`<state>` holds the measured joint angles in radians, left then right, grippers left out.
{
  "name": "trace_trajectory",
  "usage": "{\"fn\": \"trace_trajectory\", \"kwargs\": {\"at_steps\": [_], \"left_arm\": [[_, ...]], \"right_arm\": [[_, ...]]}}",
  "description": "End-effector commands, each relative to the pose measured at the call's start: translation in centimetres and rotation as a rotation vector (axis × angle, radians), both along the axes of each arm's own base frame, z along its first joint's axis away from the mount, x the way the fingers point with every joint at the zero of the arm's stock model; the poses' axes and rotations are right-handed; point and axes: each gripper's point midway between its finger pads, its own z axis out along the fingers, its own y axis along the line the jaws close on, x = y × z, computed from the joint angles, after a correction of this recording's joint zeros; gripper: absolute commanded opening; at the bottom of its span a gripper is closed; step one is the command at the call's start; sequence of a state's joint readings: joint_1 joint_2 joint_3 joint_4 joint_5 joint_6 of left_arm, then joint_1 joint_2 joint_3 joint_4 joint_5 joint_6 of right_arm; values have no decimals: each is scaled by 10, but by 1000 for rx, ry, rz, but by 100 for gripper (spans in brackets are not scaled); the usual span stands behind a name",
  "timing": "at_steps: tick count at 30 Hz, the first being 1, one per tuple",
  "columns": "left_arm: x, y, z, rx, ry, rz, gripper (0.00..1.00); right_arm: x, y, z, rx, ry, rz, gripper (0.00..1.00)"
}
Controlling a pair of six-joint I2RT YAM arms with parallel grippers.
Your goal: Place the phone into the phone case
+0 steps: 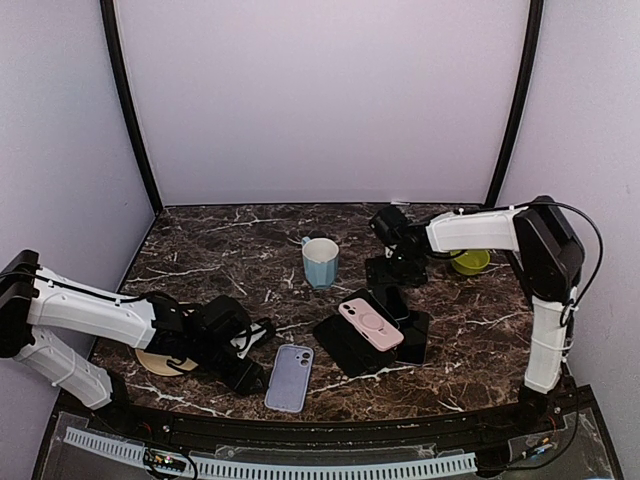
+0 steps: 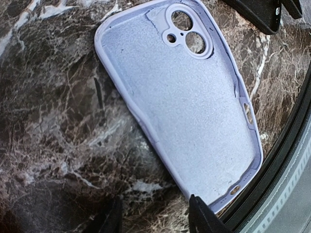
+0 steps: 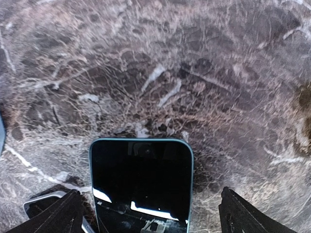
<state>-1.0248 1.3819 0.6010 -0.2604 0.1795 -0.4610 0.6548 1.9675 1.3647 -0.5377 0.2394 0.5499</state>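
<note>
The lavender phone case point(image 1: 289, 378) lies open side up near the front edge; in the left wrist view point(image 2: 184, 102) its camera cutout points away. My left gripper point(image 1: 255, 358) is open and empty just left of the case, its right fingertip point(image 2: 204, 219) next to the case's lower rim. The phone point(image 3: 141, 184), black screen up with a teal rim, lies flat on the table. My right gripper point(image 3: 150, 216) is open, its fingers spread on either side of the phone without touching it. In the top view the right gripper point(image 1: 397, 270) is at the middle right.
A pink case or phone point(image 1: 370, 323) lies on several dark flat items point(image 1: 345, 345) at centre right. A light blue cup point(image 1: 320, 262) stands mid-table. A green bowl point(image 1: 470, 262) is at the back right. A wooden coaster point(image 1: 160, 362) lies under the left arm.
</note>
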Motion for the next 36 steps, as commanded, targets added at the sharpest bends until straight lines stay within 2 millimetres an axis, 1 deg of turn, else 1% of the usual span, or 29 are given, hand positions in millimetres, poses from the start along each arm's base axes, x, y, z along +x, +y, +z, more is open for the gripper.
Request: {"fn": "trace_trajectory", "kwargs": {"at_steps": [1, 3, 7, 10, 13, 16, 17, 19, 21, 26, 28, 29, 31, 34, 36], "left_arm": [[-21, 32, -24, 150, 88, -17, 48], [-22, 33, -24, 156, 87, -29, 47], [-21, 32, -24, 149, 82, -34, 47], [-20, 32, -24, 152, 77, -32, 47], [-20, 33, -25, 153, 72, -33, 47], [-19, 33, -24, 151, 67, -34, 47], [-19, 33, -24, 152, 66, -35, 47], [-19, 32, -24, 151, 65, -37, 47], [-19, 32, -24, 153, 64, -38, 46], [-18, 31, -23, 149, 59, -39, 46], [-17, 31, -23, 150, 57, -46, 47], [-18, 31, -24, 154, 60, -48, 47], [-17, 30, -24, 155, 60, -53, 47], [-17, 29, -23, 153, 57, -58, 47], [-16, 29, -24, 152, 55, -60, 47]], "right_arm": [[-13, 0, -10, -48, 98, 16, 98], [-16, -1, -19, -63, 125, 18, 96], [-15, 9, -35, -63, 183, 50, 90], [-11, 10, -46, -91, 202, 48, 90], [-8, 9, -53, -117, 214, 43, 89], [1, 4, -51, -109, 190, 32, 87], [6, 1, -50, -100, 184, 30, 87], [16, -15, -49, -108, 182, 13, 85], [17, -30, -48, -143, 197, 22, 84], [-8, -52, -41, -164, 219, 46, 93], [-12, -64, -41, -154, 220, 24, 95], [-11, -66, -39, -146, 216, 13, 96], [-10, -58, -34, -112, 211, 15, 99], [-12, -33, -24, -87, 189, 32, 98], [-18, -18, -24, -74, 194, 23, 99]]}}
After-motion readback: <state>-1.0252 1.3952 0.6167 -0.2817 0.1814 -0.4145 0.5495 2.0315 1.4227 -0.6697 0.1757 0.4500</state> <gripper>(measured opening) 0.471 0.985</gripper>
